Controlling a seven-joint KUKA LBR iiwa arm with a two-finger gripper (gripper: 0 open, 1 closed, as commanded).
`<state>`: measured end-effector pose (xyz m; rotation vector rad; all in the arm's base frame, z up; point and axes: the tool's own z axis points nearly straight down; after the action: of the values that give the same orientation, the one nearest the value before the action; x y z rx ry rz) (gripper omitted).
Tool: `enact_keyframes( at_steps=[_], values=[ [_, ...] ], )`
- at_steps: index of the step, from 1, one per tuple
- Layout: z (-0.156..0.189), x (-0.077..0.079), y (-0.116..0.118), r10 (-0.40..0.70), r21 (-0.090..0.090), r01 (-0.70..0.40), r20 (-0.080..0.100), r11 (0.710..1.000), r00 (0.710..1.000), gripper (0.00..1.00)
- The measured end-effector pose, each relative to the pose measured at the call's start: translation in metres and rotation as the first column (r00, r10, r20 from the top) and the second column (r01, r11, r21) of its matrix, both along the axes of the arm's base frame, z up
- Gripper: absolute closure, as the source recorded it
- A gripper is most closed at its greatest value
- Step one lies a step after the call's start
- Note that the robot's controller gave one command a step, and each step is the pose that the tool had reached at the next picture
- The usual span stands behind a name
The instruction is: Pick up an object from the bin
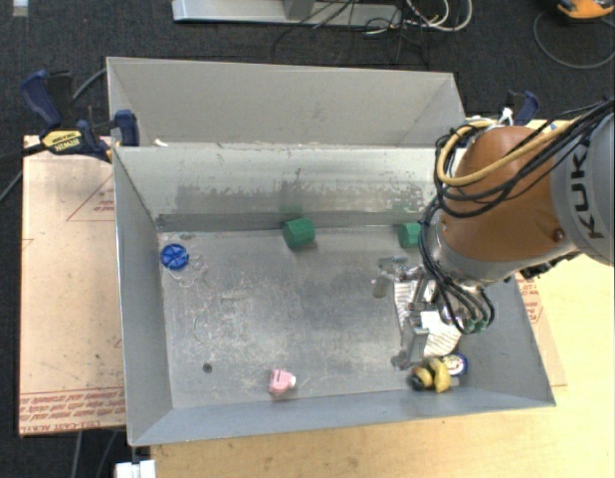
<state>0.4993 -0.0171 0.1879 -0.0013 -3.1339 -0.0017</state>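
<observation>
The metal gripper [412, 319] hangs low at the right side of the frame, down inside the grey metal bin [268, 317]. Above it bulges the rounded orange wrist cover [497, 202], looped with black and yellow cables. From where I stand I cannot tell whether the gripper is spread or closed; the metal parts and cables run together.

Just below its lower end, in the lower right corner of the bin floor, lies a small yellow and black lumpy object [432, 377]. It is the thing closest to the gripper. A small blue and white piece [456, 364] sits right beside it on its right.

Farther out, a small green block [409, 234] rests against the back wall, just above the gripper and close to the orange cover. A second green cube [300, 232] sits along the same wall near the upper middle. A little pink object [281, 382] lies at the lower middle by the front wall. A round blue disc [174, 257] sits well apart at the upper left of the floor.
</observation>
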Motion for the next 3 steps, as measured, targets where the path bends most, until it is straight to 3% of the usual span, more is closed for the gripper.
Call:
enact_keyframes(
  at_steps=[1, 2, 3],
  values=[
    [0.004, 0.002, 0.0, 0.001, 0.0, -0.001, 0.008, 1.0, 1.0, 0.0],
    [-0.095, -0.001, -0.061, 0.046, 0.0, -0.046, 0.007, 0.999, 0.999, 0.0],
    [-0.118, 0.005, -0.069, 0.0, 0.002, 0.0, 0.007, 1.0, 1.0, 0.0]
  ],
)
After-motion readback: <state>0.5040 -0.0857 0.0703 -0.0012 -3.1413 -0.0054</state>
